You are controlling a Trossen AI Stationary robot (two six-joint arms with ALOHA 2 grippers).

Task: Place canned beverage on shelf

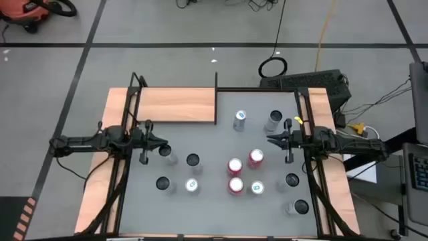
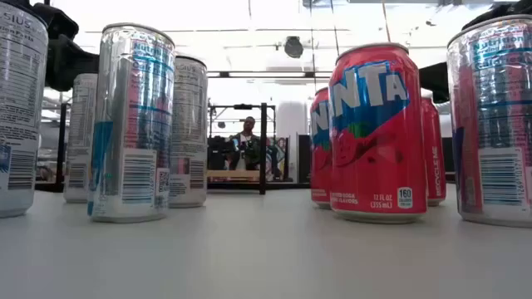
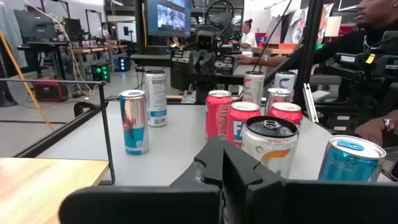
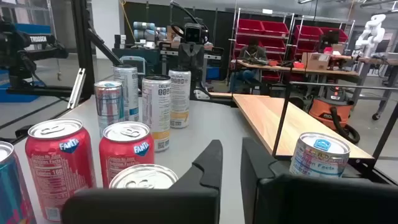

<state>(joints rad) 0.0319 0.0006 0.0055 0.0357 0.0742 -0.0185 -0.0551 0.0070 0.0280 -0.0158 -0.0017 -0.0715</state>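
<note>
Cans point(image 2: 374, 133), red and silver, stand upright and unopened, scattered across the grey table point(image 1: 207, 201). Upper left, the wooden shelf point(image 1: 177, 105) holds nothing. Left gripper point(image 1: 162, 141) and right gripper point(image 1: 271, 139) hover at mid-table edges, fingers nearly closed, grasping nothing.

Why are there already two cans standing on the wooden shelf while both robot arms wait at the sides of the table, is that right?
Not quite. The shelf has no cans on it; the high view shows its board bare. Every can, like the red cans, stands on the grey table. The left gripper and right gripper do wait at the sides.
</note>
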